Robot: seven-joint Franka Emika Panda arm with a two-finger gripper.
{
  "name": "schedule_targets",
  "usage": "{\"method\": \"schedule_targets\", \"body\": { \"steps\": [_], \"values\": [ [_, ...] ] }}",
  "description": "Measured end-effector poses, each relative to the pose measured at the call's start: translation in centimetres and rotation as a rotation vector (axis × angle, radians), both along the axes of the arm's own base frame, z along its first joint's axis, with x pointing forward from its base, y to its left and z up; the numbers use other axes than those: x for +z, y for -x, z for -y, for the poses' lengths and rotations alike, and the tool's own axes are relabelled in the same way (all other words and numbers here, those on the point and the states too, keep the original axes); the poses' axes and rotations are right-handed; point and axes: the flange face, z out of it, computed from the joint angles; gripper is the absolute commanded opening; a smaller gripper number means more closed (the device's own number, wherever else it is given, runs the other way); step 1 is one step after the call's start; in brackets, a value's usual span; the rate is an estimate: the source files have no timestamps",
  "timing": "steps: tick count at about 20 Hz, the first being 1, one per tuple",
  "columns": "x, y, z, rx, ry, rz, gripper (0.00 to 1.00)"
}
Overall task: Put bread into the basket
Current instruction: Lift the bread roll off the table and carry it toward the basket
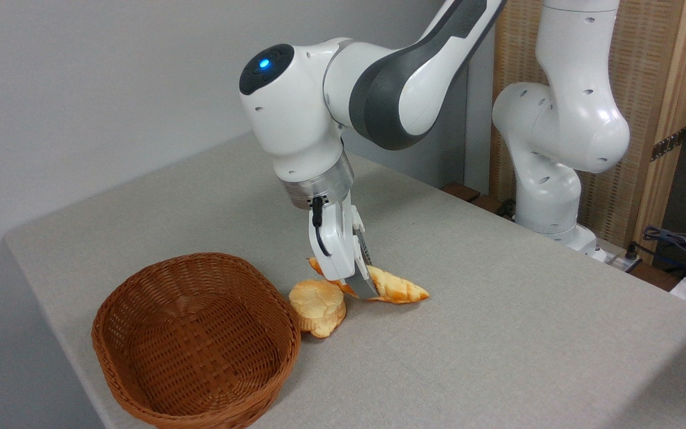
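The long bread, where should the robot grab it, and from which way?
Around its middle, coming down from above. The bread lies flat on the table with thin pointed ends, so the thicker middle looks the safest hold. The gripper is already down there. The round bun sits close on the left, so a sideways approach would probably bump it.

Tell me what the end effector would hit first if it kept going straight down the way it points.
The end effector points down at the braided bread and is already at it, so the loaf comes first, then the table. Whether the fingers already grip it is unclear.
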Motion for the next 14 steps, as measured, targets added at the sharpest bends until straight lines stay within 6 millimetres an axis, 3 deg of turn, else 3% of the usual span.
{"method": "schedule_targets", "body": {
  "steps": [6,11,14],
  "values": [
    [1.8,0.1,-0.5,0.009,0.006,0.037,0.17],
    [6.7,0.2,-2.8,0.069,0.049,0.134,0.19],
    [8.4,-0.3,-3.2,0.114,0.092,0.169,0.19]
  ]
}}
